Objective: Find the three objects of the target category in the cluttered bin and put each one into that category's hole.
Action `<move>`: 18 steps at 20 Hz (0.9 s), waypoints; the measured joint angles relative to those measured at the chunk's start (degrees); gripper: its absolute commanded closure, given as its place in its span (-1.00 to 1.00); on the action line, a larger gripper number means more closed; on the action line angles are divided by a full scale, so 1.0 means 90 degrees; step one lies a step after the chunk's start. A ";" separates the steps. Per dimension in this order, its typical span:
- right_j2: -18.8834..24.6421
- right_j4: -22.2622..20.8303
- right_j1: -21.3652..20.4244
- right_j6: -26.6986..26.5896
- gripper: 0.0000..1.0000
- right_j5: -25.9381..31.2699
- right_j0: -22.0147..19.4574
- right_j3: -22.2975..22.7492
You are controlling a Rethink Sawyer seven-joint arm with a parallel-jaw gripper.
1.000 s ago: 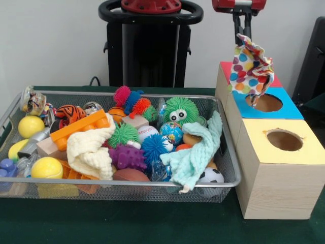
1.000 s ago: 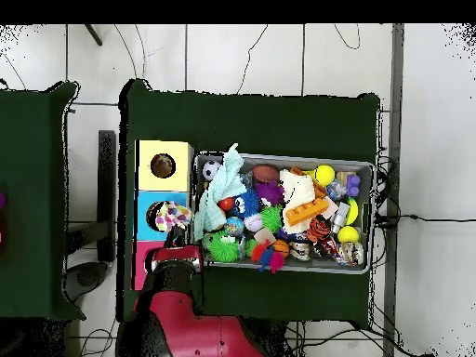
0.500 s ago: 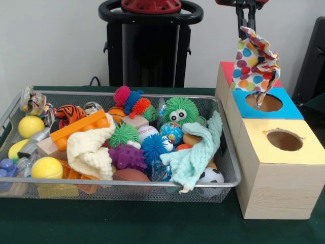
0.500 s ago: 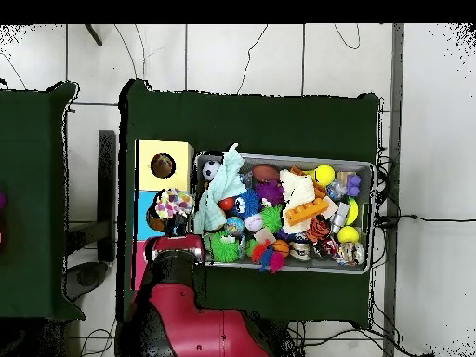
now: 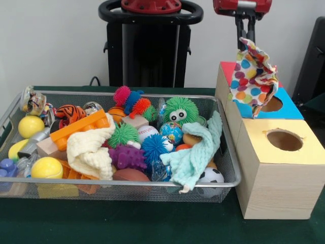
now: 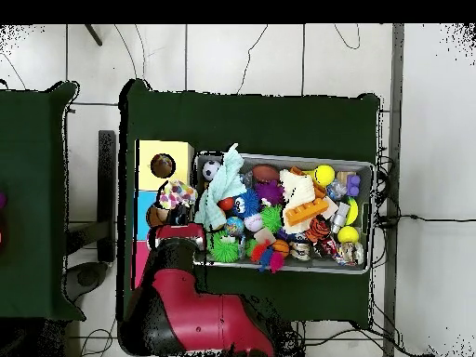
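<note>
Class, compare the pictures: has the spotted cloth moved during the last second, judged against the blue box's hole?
Yes. The spotted cloth, hanging from the claw, now covers more of the blue box's hole, shifted slightly toward the yellow box.

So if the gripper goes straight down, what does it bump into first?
Probably the blue box, near its hole. The gripper holds the spotted cloth above it; exact depth is unclear.

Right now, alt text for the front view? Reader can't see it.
The robot's hand holds a polka-dot cloth dangling over the blue box's hole, beside a yellow box with its own hole. To the left, a wire mesh bin is crammed with toys, balls, a cream cloth and a mint cloth.
</note>
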 measured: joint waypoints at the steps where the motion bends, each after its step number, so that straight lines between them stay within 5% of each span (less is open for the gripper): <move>1: -0.0048 0.0014 0.0083 0.0000 1.00 -0.0001 0.0061 -0.0043; 9: -0.0323 0.0118 0.1031 0.0000 1.00 -0.0001 0.0615 -0.0379; 18: -0.0437 0.0116 0.1313 0.0000 1.00 -0.0003 0.0659 -0.0428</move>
